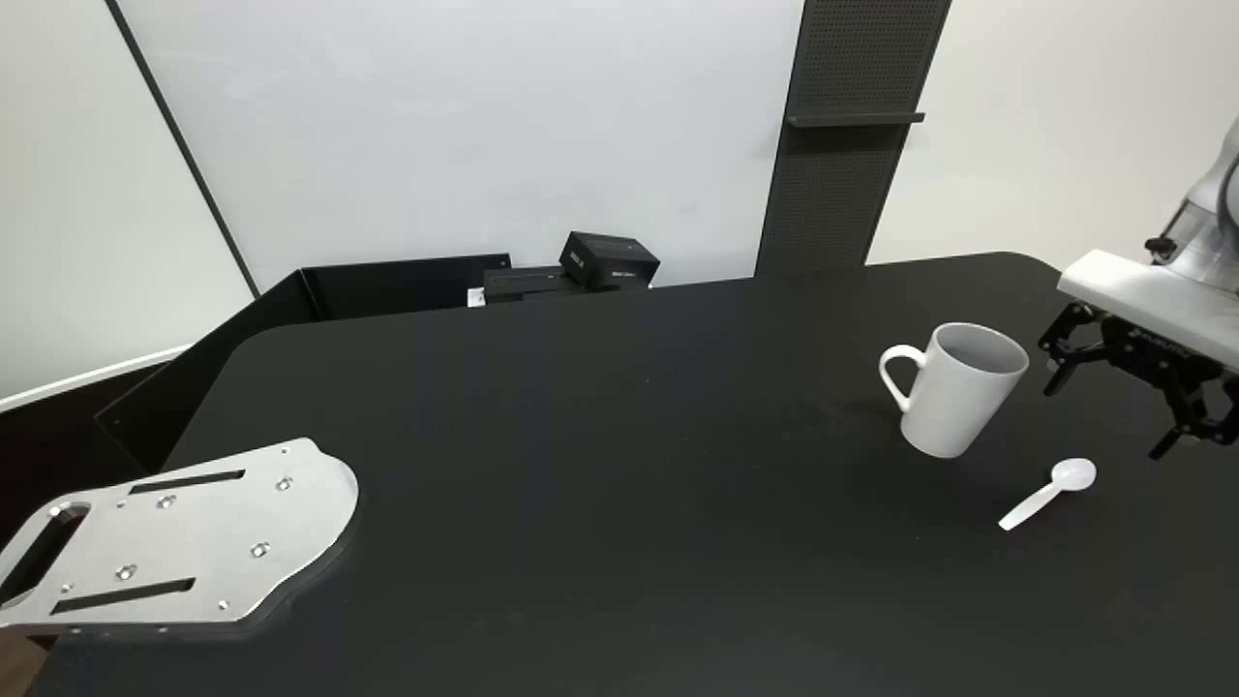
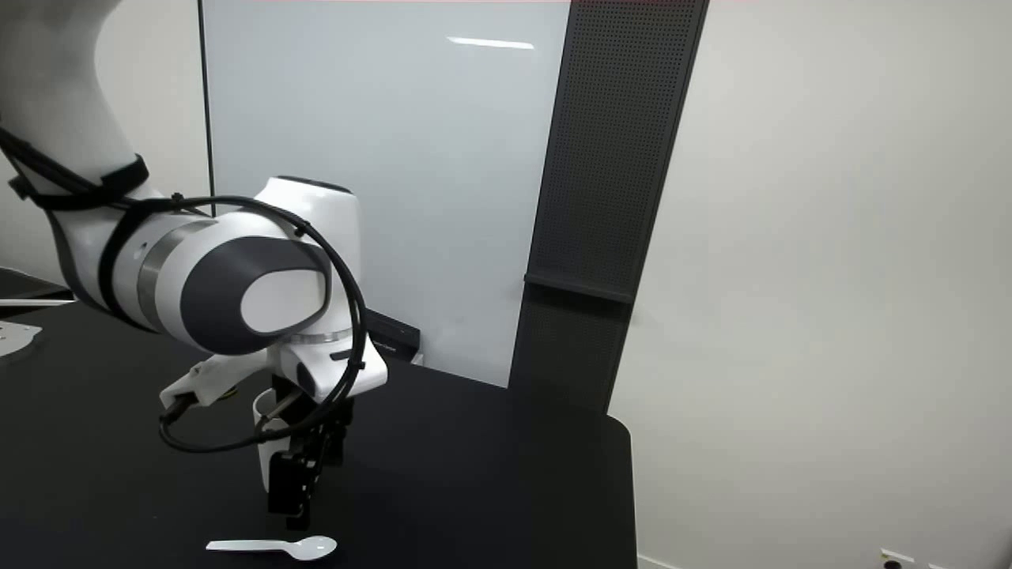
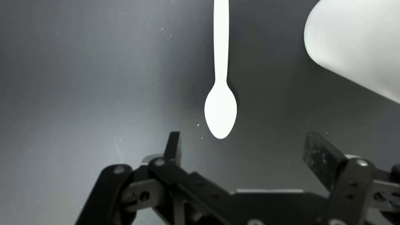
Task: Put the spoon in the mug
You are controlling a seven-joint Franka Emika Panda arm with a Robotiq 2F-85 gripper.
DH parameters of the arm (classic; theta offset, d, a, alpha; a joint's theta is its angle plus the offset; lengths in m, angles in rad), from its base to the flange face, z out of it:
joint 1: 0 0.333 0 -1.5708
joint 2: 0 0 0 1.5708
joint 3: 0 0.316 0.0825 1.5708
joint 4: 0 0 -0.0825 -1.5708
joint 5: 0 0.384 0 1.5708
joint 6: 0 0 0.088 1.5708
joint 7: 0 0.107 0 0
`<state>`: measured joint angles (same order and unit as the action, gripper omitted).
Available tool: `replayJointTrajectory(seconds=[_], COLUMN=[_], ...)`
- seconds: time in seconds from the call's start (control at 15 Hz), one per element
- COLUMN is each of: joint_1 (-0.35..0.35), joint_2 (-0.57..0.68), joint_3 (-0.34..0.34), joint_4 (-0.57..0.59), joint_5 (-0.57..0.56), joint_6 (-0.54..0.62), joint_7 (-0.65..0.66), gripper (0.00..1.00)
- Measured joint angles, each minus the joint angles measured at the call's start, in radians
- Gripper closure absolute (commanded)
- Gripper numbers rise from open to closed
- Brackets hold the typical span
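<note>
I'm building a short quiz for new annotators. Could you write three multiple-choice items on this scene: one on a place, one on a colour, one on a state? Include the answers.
1. Where is the spoon relative to the mug?
A. Inside it
B. On the table, apart from it
C. Beneath it

2. What colour is the mug?
A. Black
B. Red
C. White

3. How do the jaws stand?
A. Apart, holding nothing
B. Closed on the spoon
C. Closed on the mug

Answers:
1: B, since the wrist view shows table surface between spoon and mug.
2: C, since its outside looks plain white in an exterior view.
3: A, since the wrist view shows a wide gap between them with nothing gripped.
</note>
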<state>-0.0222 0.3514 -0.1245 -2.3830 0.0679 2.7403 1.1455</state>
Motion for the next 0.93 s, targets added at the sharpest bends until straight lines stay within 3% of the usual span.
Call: replayJointTrajectory(seconds=[0.4, 0.93], joint_1=[0.003, 0.065], joint_2=[0.065, 0.131], joint_3=[0.021, -0.032], joint_4=[0.002, 0.004], joint_5=[0.088, 0.086], joint_6=[0.032, 0.073], joint_7=[-0.123, -0.131], gripper=[0.00, 0.00])
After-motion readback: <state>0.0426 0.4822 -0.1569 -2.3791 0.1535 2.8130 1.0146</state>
